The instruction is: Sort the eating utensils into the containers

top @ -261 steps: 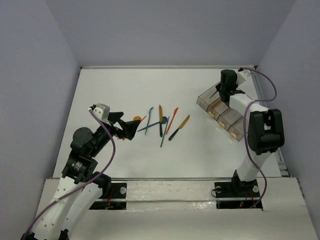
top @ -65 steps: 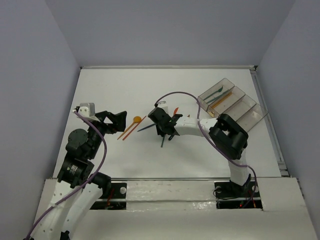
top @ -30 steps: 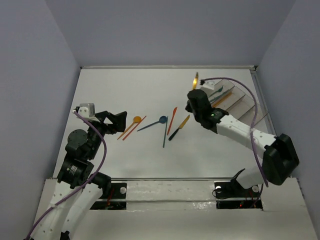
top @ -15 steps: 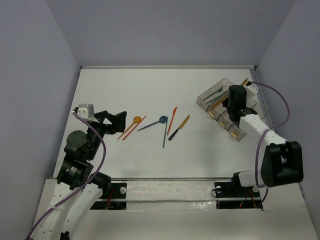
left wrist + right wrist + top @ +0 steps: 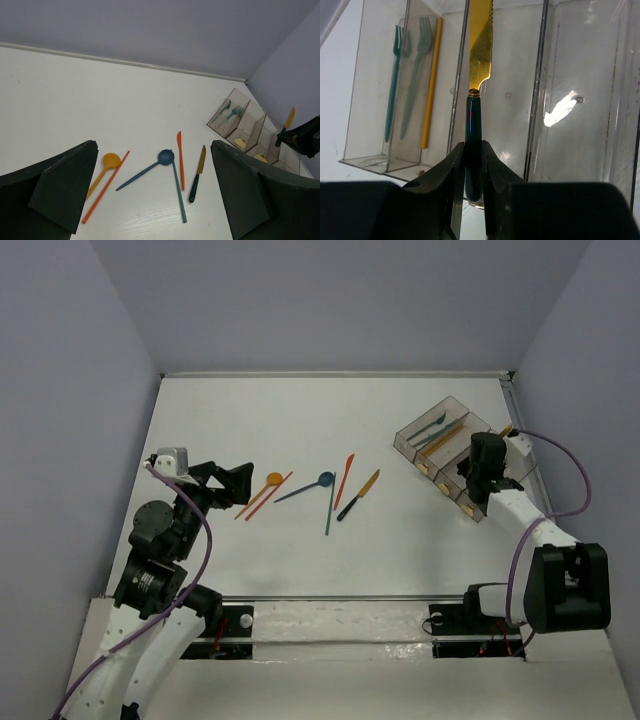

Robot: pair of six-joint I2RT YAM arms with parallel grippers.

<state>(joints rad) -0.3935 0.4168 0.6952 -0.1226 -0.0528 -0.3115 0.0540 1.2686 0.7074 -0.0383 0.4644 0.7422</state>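
My right gripper [image 5: 472, 150] is shut on the dark green handle of a gold-bladed knife [image 5: 480, 55]. It holds the knife above the clear divided tray [image 5: 580, 150], along the left wall of the bin beside the end bins. Those hold two teal forks [image 5: 417, 70] and a yellow-orange utensil [image 5: 432, 80]. In the top view the right gripper [image 5: 487, 453] is over the tray [image 5: 420, 440]. My left gripper [image 5: 235, 483] is open and empty, left of several utensils: orange spoon [image 5: 262, 485], red stick [image 5: 268, 495], blue spoon [image 5: 305, 487], teal stick [image 5: 329, 505], red knife [image 5: 345, 480], green-handled knife [image 5: 358, 494].
The table's back wall and side walls close in the white surface. The tray lies diagonally at the far right near the right edge. In the left wrist view the loose utensils [image 5: 172, 165] lie between my left fingers [image 5: 60, 190], the tray [image 5: 240, 122] beyond.
The right arm picked one green-handled knife from the pile, carried it to the tray, and in the last half second shifted nearer along the tray. The left arm drew back a little to the left, then stayed still.
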